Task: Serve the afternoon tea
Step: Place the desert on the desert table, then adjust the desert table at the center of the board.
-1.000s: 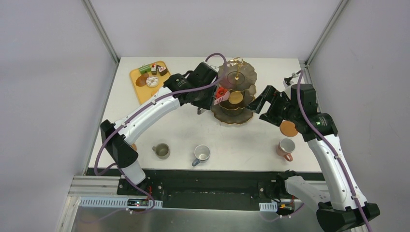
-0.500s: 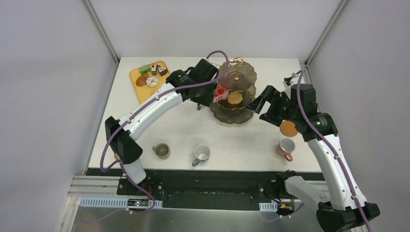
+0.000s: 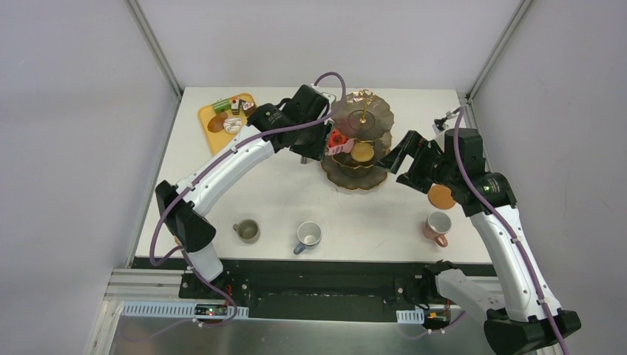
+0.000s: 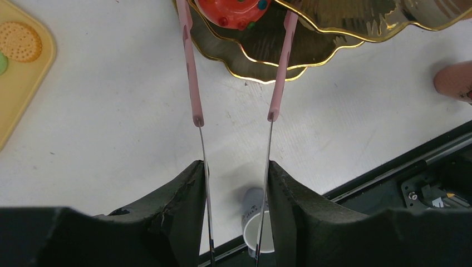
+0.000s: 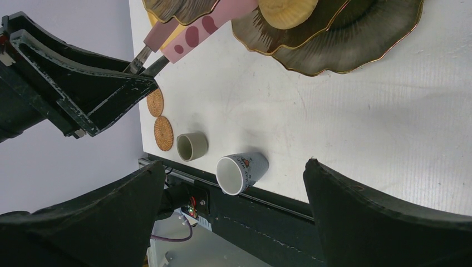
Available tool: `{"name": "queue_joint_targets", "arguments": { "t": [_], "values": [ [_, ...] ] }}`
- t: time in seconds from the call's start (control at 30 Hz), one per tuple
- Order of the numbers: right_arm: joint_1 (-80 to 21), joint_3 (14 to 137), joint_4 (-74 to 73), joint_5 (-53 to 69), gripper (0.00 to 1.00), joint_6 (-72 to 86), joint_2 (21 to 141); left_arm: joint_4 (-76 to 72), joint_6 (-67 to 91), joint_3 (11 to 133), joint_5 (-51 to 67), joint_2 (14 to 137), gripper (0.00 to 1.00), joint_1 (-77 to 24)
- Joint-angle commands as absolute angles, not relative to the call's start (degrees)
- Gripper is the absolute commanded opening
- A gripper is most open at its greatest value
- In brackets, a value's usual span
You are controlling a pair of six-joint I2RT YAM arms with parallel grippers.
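The left pincer (image 4: 235, 167) is clenched on the metal arms of the tongs (image 4: 192, 83). Their pink tips flank a red doughnut (image 4: 234, 10) on the left edge of the middle tier of the stand (image 3: 355, 177); whether they touch it I cannot tell. A yellow macaron (image 3: 361, 150) lies on the same tier. The top tier and the visible part of the bottom tier are bare.

The right pincer (image 5: 235, 167) is spread wide and grasps nothing, just right of the stand.

The tray (image 3: 216, 140) at the far left holds a green piece (image 3: 221, 106), small cakes (image 3: 240, 106), a brown biscuit (image 3: 217, 123) and a white round (image 3: 233, 126).

Olive (image 3: 247, 231), grey-blue (image 3: 308, 235) and pink (image 3: 438, 225) mugs stand along the near edge of the tabletop (image 3: 281, 192); those whose insides show hold nothing. One coaster (image 3: 441, 196) lies just behind the pink mug, and two more (image 5: 163, 133) lie near the olive one.
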State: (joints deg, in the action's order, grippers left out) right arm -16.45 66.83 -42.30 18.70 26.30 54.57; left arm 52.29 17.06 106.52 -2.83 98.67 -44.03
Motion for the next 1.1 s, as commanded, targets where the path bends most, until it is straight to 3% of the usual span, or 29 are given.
{"name": "queue_joint_targets", "arguments": {
  "t": [0.0,0.3,0.87,1.07],
  "values": [
    [-16.7,66.6,-41.3,19.0,0.99,26.0,54.7,53.4,16.5,108.6,-1.4,94.4,0.43,-43.8],
    [-16.7,66.0,-41.3,19.2,0.99,26.2,54.3,52.7,19.5,106.1,1.2,91.8,0.38,-40.6],
    [-16.7,66.2,-40.9,18.9,0.99,26.2,54.3,53.7,17.1,109.0,-1.1,98.4,0.41,-42.0],
    [-16.7,66.2,-41.0,19.0,0.99,26.2,54.8,52.9,16.5,109.6,-1.3,99.3,0.35,-42.3]
  ]
}}
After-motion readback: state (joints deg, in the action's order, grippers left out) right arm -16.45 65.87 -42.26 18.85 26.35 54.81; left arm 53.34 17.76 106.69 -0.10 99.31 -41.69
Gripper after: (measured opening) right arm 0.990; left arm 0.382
